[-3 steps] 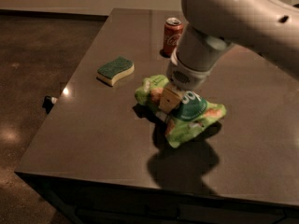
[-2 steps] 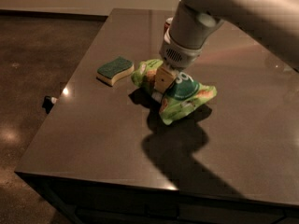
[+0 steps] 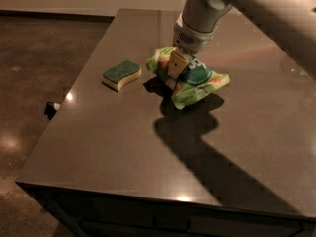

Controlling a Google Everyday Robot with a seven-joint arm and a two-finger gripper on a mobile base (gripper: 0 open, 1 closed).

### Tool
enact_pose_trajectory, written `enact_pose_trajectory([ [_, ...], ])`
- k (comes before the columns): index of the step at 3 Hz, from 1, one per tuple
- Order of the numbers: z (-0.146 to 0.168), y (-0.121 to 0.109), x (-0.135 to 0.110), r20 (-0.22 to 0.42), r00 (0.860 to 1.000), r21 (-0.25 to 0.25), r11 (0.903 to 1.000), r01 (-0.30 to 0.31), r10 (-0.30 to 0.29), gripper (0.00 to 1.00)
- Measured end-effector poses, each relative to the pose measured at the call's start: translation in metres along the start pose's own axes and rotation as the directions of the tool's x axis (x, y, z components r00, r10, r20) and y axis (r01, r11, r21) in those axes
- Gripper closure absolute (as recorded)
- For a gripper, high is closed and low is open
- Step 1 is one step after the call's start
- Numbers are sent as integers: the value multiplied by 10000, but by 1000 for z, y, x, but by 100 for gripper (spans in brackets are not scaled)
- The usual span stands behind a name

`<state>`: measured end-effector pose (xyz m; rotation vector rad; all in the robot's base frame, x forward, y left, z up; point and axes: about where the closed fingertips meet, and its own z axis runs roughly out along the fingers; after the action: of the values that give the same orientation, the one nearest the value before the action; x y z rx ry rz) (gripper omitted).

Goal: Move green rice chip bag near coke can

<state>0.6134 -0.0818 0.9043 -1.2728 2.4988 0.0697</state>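
Two things: a sponge [image 3: 121, 74] lies at the left of the worktop [image 3: 113, 147]; the chip bag [image 3: 200, 80] is to its right, toward the far middle.
Gripper: the gripper [image 3: 177, 77] hangs over the bag's left half.
Fingers: the fingers [image 3: 175, 63] pinch the bag's crumpled left part, and the rest spreads to their right.
Hidden: the bag's top edge is behind the gripper; cannot tell whether the bag touches the worktop.
Cut off: the arm [image 3: 256, 4], at the top and right edges.

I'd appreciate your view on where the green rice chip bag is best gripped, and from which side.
Pinch the green rice chip bag across its crumpled middle fold, coming from above. The bag is soft and wide, so a central fold fits between the fingers and likely balances both ends. The gripper, over the far half of the table, grips it there.
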Motion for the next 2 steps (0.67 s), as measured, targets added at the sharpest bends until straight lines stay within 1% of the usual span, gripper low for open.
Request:
enact_pose_trajectory([
  [1, -2, -21, 2, -53, 9993, 389, 9986, -363, 365, 100],
  [2, -1, -45, 11, -302, 9959, 996, 9916, -821, 854, 74],
])
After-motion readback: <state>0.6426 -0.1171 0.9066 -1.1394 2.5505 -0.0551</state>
